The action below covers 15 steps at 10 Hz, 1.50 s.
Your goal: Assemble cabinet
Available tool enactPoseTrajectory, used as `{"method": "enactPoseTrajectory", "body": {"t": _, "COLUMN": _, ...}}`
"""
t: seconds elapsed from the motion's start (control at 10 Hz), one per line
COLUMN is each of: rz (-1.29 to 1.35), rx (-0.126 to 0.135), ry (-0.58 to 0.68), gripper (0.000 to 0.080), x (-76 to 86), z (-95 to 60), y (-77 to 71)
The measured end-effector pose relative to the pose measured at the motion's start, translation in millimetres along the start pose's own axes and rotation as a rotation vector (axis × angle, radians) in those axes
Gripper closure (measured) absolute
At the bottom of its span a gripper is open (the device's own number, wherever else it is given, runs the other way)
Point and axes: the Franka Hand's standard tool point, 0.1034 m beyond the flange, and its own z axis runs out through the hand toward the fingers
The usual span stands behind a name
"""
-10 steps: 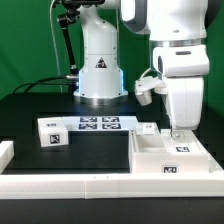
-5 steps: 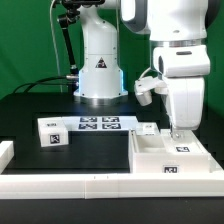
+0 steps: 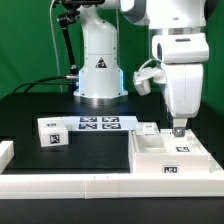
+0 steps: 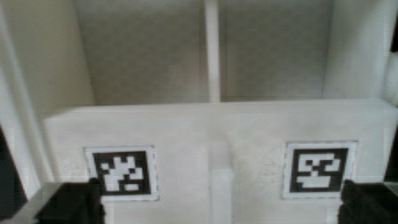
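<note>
The cabinet (image 3: 165,160) sits on the black table (image 3: 35,110) directly below the gripper (image 3: 178,128). It is an open white box with its compartments facing up. In the wrist view you look straight down on a flat tagged panel covering part of its top (image 4: 214,130), with the dividers running away behind it.

The gripper hangs just above that panel, apart from it. It looks spread and empty: the two dark fingertips (image 4: 50,207) stand well apart at the edges of the wrist view, and nothing is pinched between them.

I judge the step in hand to be the release of a part just set onto the cabinet. If so, your next move calls for a straight rise clear of the cabinet with open fingers — a skewed retreat could nudge the box aside.

A small white piece (image 3: 147,130) lies beside the cabinet, to the exterior view's left of the gripper. Farther that way are the marker board (image 3: 98,124) and a tagged white block (image 3: 52,132).

You won't find readable writing — the panel tags (image 4: 119,170) carry only black-and-white square patterns, and the triangular mark (image 3: 100,63) on the robot's base is too small to read.
</note>
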Motion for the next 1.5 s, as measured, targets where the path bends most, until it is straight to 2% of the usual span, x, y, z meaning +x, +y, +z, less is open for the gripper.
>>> {"method": "enactPoseTrajectory", "body": {"t": 0.1, "rz": 0.015, "rx": -0.005, "ry": -0.009, "gripper": 0.0051, "x": -2.6, "z": -9.3, "y": -9.0}}
{"method": "enactPoseTrajectory", "body": {"t": 0.2, "rz": 0.025, "rx": -0.007, "ry": -0.024, "gripper": 0.001, "x": -6.3, "z": -20.7, "y": -25.3}}
{"method": "enactPoseTrajectory", "body": {"t": 0.3, "rz": 0.029, "rx": -0.01, "ry": -0.035, "gripper": 0.001, "x": -10.4, "z": -27.8, "y": -43.7}}
{"method": "enactPoseTrajectory", "body": {"t": 0.4, "rz": 0.036, "rx": -0.016, "ry": -0.037, "gripper": 0.0002, "x": -14.1, "z": -27.7, "y": -60.0}}
{"method": "enactPoseTrajectory", "body": {"t": 0.5, "rz": 0.041, "rx": -0.002, "ry": -0.043, "gripper": 0.0002, "x": -16.5, "z": -23.5, "y": -68.8}}
{"method": "enactPoseTrajectory", "body": {"t": 0.9, "rz": 0.043, "rx": -0.004, "ry": -0.041, "gripper": 0.0002, "x": -16.2, "z": -23.5, "y": -65.6}}
{"method": "enactPoseTrajectory", "body": {"t": 1.1, "rz": 0.036, "rx": 0.001, "ry": -0.041, "gripper": 0.0002, "x": -21.4, "z": -20.8, "y": -64.7}}
{"method": "enactPoseTrajectory", "body": {"t": 1.2, "rz": 0.04, "rx": -0.008, "ry": -0.037, "gripper": 0.0002, "x": -26.0, "z": -16.6, "y": -81.3}}
{"method": "enactPoseTrajectory", "body": {"t": 1.5, "rz": 0.032, "rx": 0.002, "ry": -0.032, "gripper": 0.0002, "x": -38.1, "z": 1.4, "y": -127.4}}
